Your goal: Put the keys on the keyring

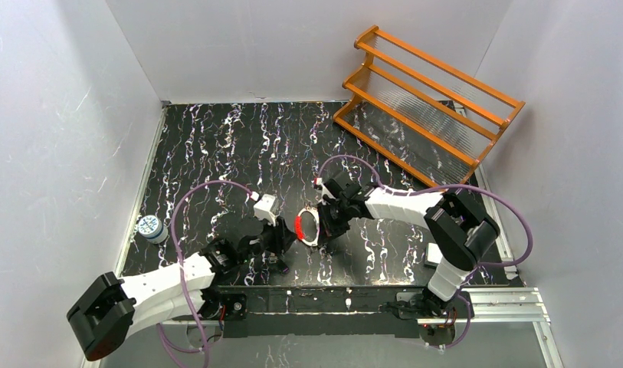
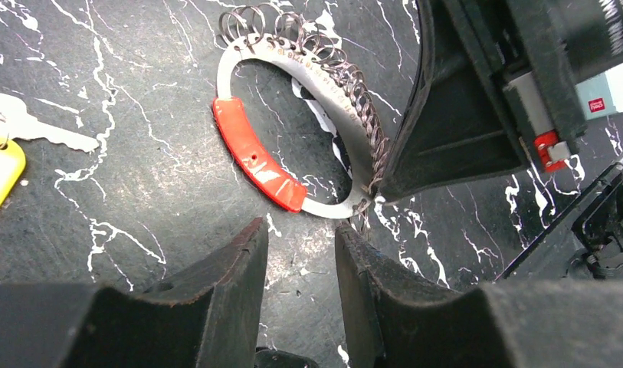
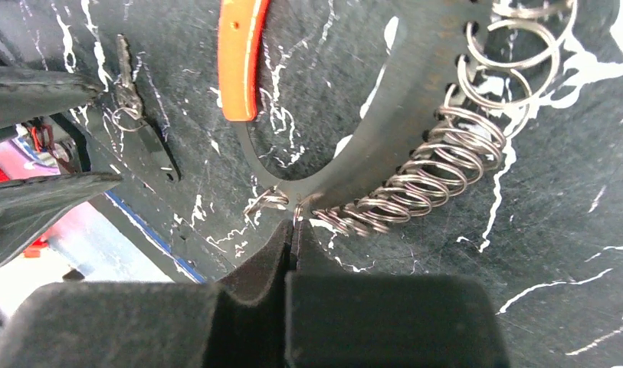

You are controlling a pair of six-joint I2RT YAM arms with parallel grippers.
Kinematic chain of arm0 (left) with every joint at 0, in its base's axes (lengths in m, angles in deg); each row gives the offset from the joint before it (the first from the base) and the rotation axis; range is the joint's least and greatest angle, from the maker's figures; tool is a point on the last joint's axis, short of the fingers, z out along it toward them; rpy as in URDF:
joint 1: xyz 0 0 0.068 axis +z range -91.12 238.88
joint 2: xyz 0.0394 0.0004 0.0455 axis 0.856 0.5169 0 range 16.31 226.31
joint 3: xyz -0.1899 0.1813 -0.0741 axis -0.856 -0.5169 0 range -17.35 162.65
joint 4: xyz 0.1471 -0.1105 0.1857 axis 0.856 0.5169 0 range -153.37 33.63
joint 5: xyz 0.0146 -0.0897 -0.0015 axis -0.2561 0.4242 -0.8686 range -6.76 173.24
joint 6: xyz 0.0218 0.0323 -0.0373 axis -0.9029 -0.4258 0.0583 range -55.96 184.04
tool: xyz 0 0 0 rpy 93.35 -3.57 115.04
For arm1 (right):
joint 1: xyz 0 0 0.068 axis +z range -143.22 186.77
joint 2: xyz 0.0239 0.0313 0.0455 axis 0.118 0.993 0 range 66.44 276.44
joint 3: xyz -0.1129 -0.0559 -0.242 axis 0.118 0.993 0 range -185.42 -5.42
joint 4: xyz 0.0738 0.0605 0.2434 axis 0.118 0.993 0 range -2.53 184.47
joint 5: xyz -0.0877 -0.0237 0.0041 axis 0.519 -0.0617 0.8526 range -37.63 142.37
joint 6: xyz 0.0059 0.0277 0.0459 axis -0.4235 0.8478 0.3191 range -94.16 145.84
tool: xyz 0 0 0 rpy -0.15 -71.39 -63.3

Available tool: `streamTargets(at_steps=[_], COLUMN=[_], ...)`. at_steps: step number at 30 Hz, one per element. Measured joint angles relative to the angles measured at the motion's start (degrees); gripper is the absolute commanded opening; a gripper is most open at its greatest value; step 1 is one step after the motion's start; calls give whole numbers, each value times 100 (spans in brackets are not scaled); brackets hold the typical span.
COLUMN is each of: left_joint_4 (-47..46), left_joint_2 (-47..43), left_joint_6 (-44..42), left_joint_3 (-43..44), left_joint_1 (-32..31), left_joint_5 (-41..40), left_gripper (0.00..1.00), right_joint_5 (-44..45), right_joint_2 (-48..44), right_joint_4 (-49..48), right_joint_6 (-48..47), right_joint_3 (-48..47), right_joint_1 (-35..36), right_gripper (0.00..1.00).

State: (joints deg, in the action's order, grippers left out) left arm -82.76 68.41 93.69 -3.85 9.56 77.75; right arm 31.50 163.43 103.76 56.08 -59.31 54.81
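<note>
The keyring (image 1: 300,226) is a flat silvery loop (image 2: 293,65) with a red section (image 2: 254,157) and several small wire rings strung along its edge (image 3: 415,184). It lies on the black marbled table between my arms. My right gripper (image 3: 293,226) is shut, its tips pinching one small wire ring at the loop's rim; its finger (image 2: 446,115) fills the left wrist view's upper right. My left gripper (image 2: 300,226) stands open just short of the loop, with nothing between its fingers. A silvery key (image 2: 32,126) with a yellow tag (image 2: 1,172) lies left of the loop. A dark key (image 3: 128,84) lies near it in the right wrist view.
An orange wire rack (image 1: 427,100) stands at the back right. A small white and blue round object (image 1: 149,228) sits at the table's left edge, and a small white block (image 1: 434,254) lies near the right arm's base. White walls close in three sides.
</note>
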Motion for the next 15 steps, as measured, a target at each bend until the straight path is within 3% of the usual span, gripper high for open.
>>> streamTargets(at_steps=[9,15], left_joint_4=[411,479], left_joint_2=[-682,-1338], left_joint_6=[-754,-1742], left_joint_3=[87,455], left_joint_1=[-2,-4], left_joint_5=[55,334], left_gripper=[36,37], right_joint_5=[463,964], right_joint_2=[-352,-979], right_joint_4=[883,782], right_joint_6=[-1292,-2573], right_joint_3=[-1174,-1556], right_joint_1=[4,-2], right_gripper=[1,1])
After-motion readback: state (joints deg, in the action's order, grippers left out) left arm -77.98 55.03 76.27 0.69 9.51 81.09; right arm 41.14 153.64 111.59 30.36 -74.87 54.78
